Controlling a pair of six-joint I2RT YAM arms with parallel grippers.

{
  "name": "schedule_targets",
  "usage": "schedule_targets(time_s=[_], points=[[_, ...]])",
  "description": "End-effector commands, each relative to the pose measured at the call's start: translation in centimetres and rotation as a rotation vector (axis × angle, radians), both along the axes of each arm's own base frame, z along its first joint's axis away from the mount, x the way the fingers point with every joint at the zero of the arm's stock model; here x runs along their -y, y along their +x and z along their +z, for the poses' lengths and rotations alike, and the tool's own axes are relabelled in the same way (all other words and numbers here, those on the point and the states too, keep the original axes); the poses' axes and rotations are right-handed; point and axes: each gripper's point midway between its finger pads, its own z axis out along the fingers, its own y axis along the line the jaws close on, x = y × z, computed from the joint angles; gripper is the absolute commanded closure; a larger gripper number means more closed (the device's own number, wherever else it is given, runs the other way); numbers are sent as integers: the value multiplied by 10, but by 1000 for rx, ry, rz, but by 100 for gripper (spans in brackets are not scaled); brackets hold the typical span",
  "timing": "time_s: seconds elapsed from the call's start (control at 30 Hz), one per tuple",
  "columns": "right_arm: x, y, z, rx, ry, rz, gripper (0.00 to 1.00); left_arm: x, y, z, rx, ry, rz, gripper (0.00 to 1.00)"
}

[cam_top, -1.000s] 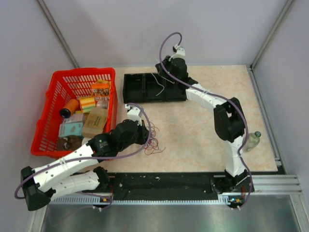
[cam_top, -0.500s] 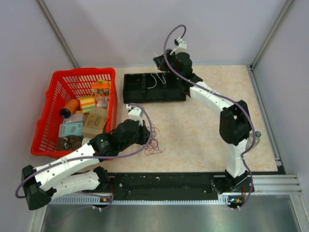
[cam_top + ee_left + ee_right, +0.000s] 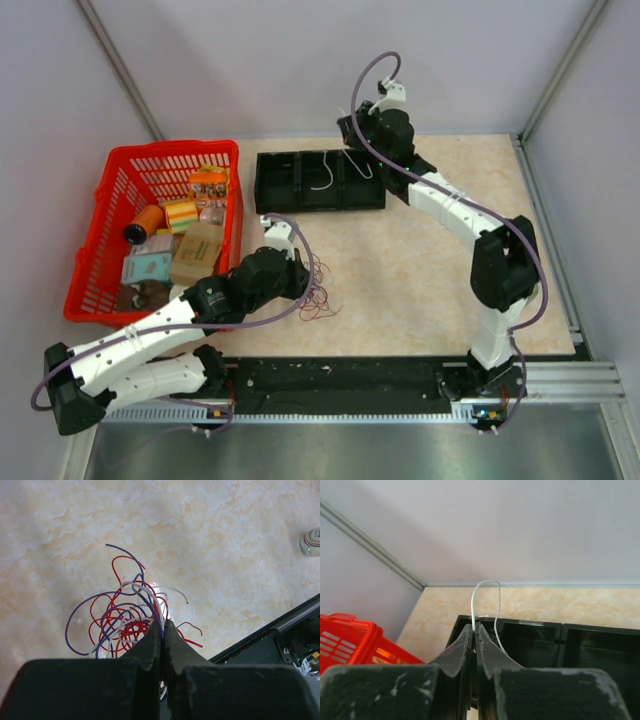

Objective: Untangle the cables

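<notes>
Swung further back and right since a second ago with the right gripper, pinched closed on one white cable looping above the black tray. Same spot for the left gripper, clamped onto strands of the red, white and purple tangle on the table near its front edge.
</notes>
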Motion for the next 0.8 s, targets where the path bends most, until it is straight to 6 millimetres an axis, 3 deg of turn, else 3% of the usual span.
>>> schedule_targets(time_s=[0.0,0.1,0.27,0.77], points=[[38,-9,58,119,-122,-128,100,4,4,20,34,-48,3,100],[54,-6,49,110,-224,-195,100,5,5,21,39,-49,3,100],[63,-4,38,104,-319,-229,100,5,5,22,42,-44,0,100],[34,20,-15,41,-439,-239,100,2,3,23,43,-52,6,100]])
